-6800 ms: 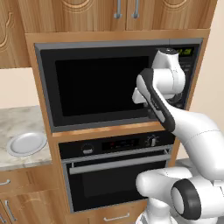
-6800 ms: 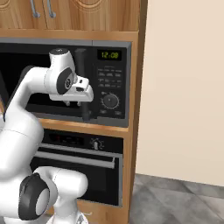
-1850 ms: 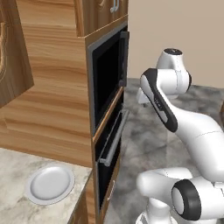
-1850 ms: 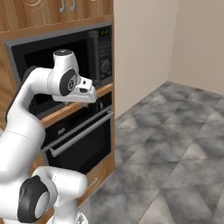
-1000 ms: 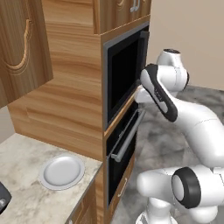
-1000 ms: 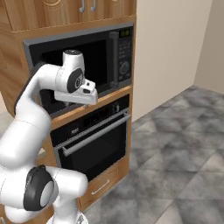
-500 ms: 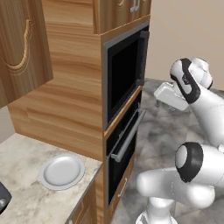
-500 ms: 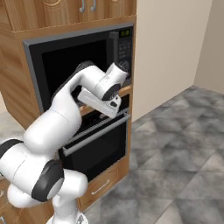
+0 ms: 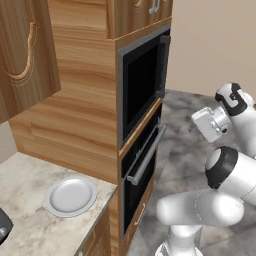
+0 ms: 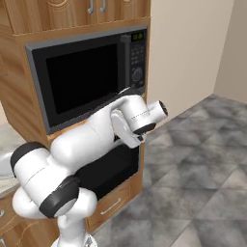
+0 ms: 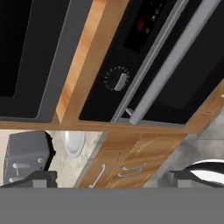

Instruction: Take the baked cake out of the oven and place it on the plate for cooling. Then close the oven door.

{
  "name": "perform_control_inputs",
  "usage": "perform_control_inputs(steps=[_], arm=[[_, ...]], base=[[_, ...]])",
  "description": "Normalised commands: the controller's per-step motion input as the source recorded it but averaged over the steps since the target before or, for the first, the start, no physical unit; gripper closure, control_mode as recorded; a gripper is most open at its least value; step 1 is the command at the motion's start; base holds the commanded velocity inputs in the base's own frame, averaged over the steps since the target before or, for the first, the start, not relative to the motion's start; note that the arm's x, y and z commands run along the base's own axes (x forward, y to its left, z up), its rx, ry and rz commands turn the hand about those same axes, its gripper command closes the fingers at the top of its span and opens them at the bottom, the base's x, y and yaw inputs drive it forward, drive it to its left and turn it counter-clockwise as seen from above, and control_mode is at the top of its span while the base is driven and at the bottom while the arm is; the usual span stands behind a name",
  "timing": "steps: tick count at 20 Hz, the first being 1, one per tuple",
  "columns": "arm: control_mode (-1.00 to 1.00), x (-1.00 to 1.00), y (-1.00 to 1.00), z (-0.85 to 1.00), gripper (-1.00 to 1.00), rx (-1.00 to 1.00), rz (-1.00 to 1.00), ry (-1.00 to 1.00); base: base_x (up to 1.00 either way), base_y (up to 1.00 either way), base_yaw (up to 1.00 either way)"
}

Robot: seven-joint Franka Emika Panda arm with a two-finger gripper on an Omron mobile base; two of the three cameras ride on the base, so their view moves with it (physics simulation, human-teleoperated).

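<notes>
Swing of the arm has just carried the gripper (image 11: 113, 177), jaws wide and empty, off the microwave (image 9: 140, 85) to face the one oven door (image 11: 194, 81), shut, so its single handle (image 11: 175, 59) probably comes next, the cake presumably inside and one plate (image 9: 71, 195) waiting at the counter (image 9: 30, 235) edge.

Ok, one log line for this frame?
oven door: shut | plate: bare, on counter | gripper: open, holding nothing, facing oven

The oven door (image 9: 142, 162) is shut, hiding the oven's interior. Left of the plate (image 9: 70, 195), a dark object (image 9: 4, 226) is cut by the picture's edge. In the right base view, the arm covers most of the oven (image 10: 107, 171).
</notes>
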Motion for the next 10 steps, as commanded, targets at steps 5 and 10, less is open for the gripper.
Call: perform_control_inputs(steps=[5, 10], arm=[[-1.00, 0.02, 0.32, -0.38, -1.00, 0.03, 0.00, 0.00], [-1.00, 0.00, 0.40, -0.49, -1.00, 0.00, 0.00, 0.00]], base=[[0.00, 0.00, 0.00], [0.00, 0.00, 0.00]])
